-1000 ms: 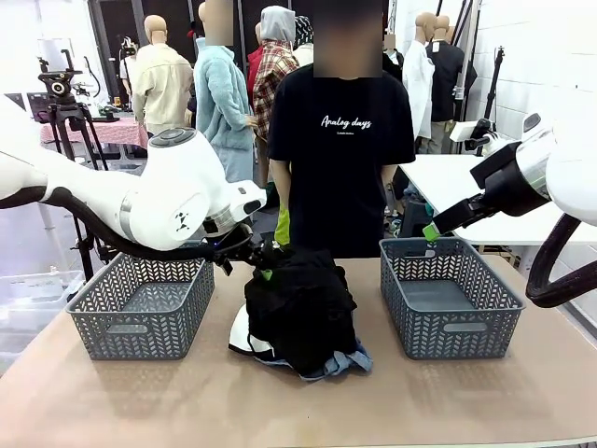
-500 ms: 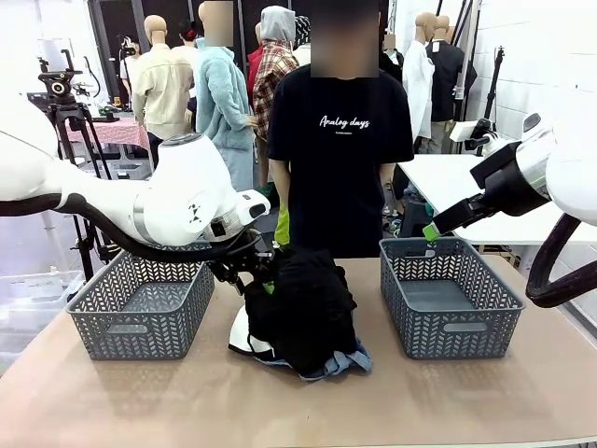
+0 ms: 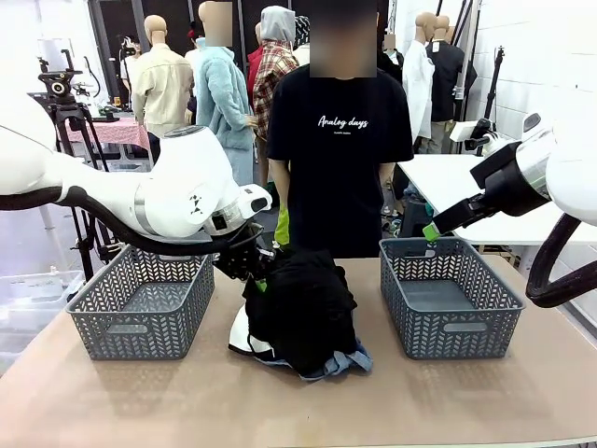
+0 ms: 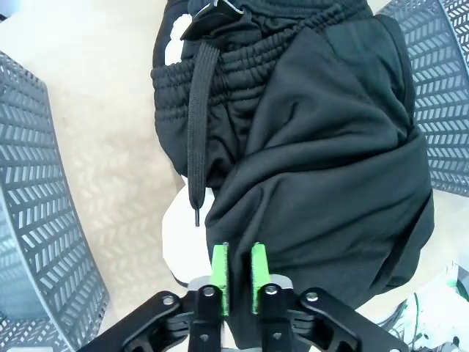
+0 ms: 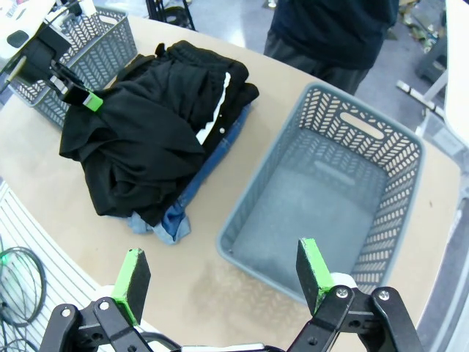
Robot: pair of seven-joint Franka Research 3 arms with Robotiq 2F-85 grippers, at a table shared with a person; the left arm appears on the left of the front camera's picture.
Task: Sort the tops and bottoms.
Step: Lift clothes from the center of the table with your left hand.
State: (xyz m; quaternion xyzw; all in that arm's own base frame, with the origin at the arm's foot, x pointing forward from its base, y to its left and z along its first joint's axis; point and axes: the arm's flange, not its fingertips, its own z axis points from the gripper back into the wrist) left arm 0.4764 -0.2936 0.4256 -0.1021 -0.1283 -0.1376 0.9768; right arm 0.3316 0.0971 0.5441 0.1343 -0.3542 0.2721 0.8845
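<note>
- Plain black garments (image 3: 300, 303) on top of a white garment (image 3: 240, 334) and faded blue denim (image 3: 343, 362).
- Left basket (image 3: 140, 327) and right basket (image 3: 452, 329): grey, herringbone cut-outs.
- Table (image 3: 280, 411): tan.
- Left gripper (image 4: 239, 275) and right gripper (image 5: 223, 275): black, bright green pads.

Front across table (image 3: 112, 401); wrists above pile (image 3: 300, 313)

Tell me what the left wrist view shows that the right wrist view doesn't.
Left wrist: the black garment's drawstring and elastic waistband, the left gripper's pads nearly together at its fabric. Right wrist: blue denim under the pile, the right basket's bare floor, the open right gripper, the person's torso. Both: the black garment over a white garment, between grey baskets.
</note>
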